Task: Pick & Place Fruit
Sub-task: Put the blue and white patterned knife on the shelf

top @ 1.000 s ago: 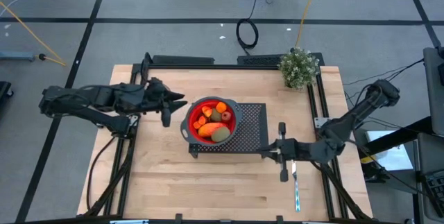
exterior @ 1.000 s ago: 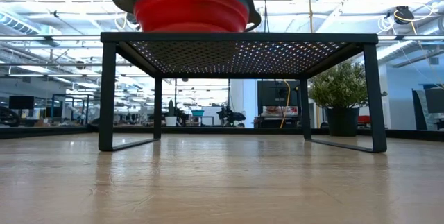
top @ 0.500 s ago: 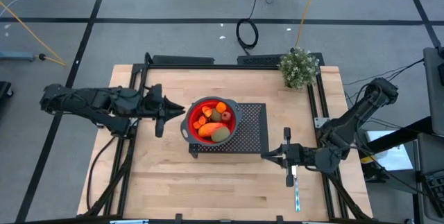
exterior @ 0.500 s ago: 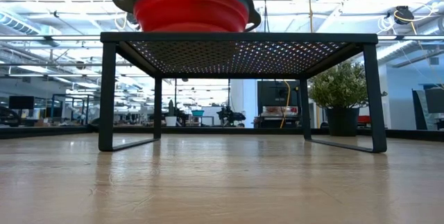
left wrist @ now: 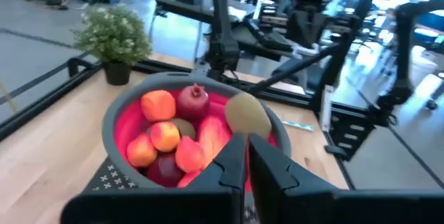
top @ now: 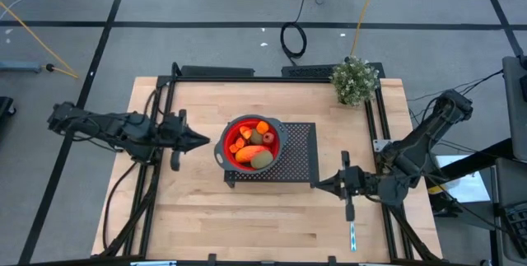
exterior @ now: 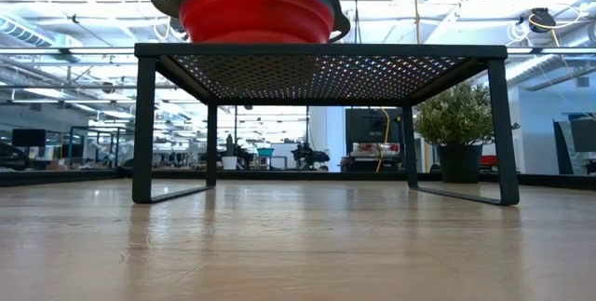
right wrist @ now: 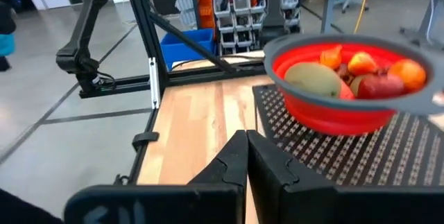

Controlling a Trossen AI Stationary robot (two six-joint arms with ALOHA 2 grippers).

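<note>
The fruit [top: 251,145] is sitting piled in the red bowl [top: 226,152] on the black mesh rack [top: 300,155] mid-bench, and open wood is lying all around it. The left gripper [top: 196,140], fingers pinched together and holding nothing, is hovering just beside the bowl's left rim. The right gripper [top: 321,184], fingers also pressed together and empty, is waiting at the rack's front right corner, with the potted plant [top: 355,81] far back.

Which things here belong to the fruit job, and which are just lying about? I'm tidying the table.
Job:
- fruit, piled in the red bowl
- red bowl, on the black mesh rack

Lying about:
- potted plant, at the table's far right corner
- blue-handled utensil, on the table under the right arm
</note>
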